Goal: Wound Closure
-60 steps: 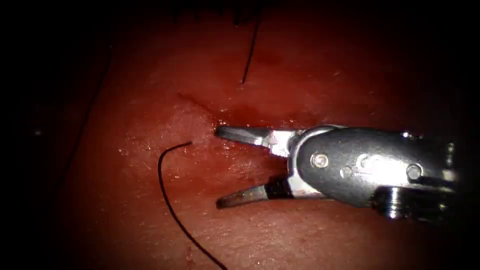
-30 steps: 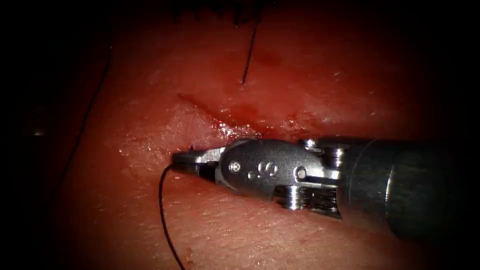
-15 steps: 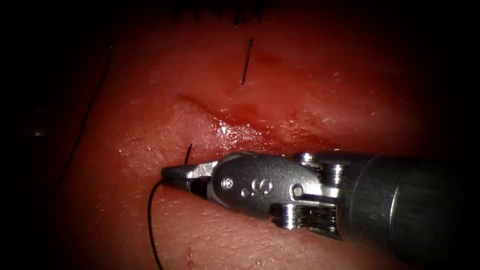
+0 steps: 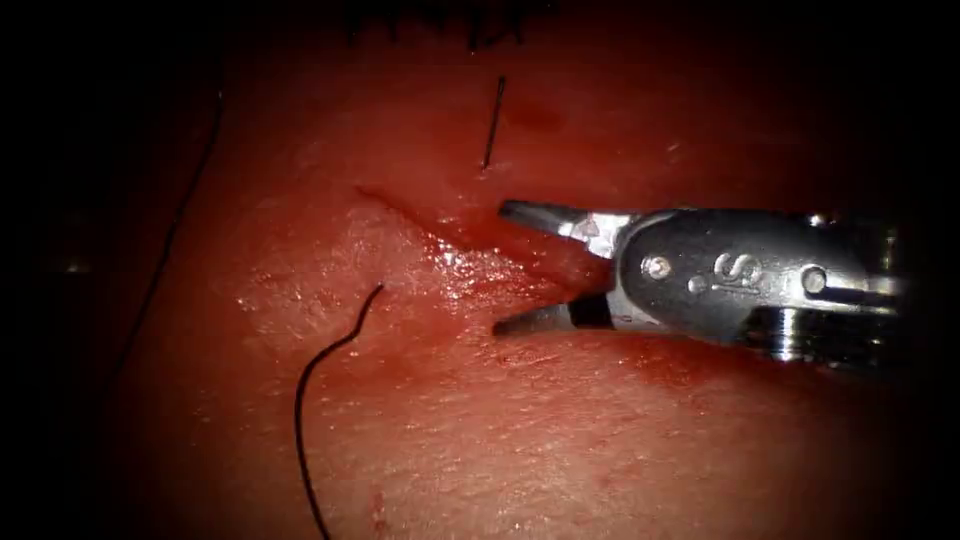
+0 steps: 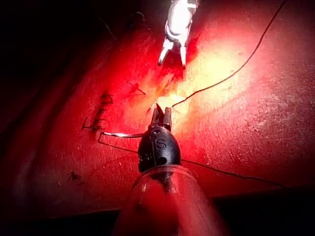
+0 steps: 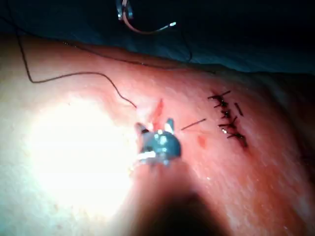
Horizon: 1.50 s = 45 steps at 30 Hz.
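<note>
Hovering over the tissue, between stitches, I judge.
My right pincer gapes wide and empty across the cut. My left pincer holds the needle by one end, off the tissue. Regrasping the thread means reaching left.

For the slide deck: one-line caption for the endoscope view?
Right arm's steel gripper open and empty over the cut in the red tissue; loose black thread lies left of it.
</note>
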### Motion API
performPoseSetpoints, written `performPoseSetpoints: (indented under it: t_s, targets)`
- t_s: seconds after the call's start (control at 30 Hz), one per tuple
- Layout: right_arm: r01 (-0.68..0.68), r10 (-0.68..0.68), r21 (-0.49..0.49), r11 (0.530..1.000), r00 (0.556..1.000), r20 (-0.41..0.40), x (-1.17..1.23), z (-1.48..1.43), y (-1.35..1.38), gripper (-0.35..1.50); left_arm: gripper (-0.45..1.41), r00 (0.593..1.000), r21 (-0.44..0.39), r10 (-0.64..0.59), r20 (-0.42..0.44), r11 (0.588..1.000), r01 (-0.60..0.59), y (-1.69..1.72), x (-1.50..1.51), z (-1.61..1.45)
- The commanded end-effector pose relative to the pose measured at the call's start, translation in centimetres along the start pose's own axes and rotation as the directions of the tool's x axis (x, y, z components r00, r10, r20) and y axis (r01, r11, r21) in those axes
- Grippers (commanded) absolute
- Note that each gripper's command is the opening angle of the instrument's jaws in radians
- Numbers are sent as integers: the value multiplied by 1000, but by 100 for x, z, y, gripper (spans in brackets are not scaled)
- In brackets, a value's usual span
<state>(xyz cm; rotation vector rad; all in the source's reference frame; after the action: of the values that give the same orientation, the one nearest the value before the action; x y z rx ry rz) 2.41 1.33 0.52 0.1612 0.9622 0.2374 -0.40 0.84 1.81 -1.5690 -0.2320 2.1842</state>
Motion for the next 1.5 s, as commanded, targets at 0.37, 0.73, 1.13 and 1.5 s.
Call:
performPoseSetpoints:
  t_s: [0.37, 0.73, 1.13, 1.5]
  targets:
    - [-531, 506, -139, 836, 844, -180, -20, 48, 22, 34, -45, 1000, -3, 0, -2, 1000, 0, 0, -4, 8]
    - [-627, 603, -177, 758, 778, -176, -68, 75, 59, 96, -45, 1000, -3, 0, -2, 1000, 0, 0, -4, 9]
    - [-649, 622, -161, 743, 760, -190, -47, 98, 67, 71, -45, 1000, -5, 1, -3, 1000, -1, 0, -4, 9]
    - [-597, 551, -251, 762, 801, -234, -31, 89, 68, -35, -45, 1000, -9, 1, -4, 1000, -1, 1, -4, 9]
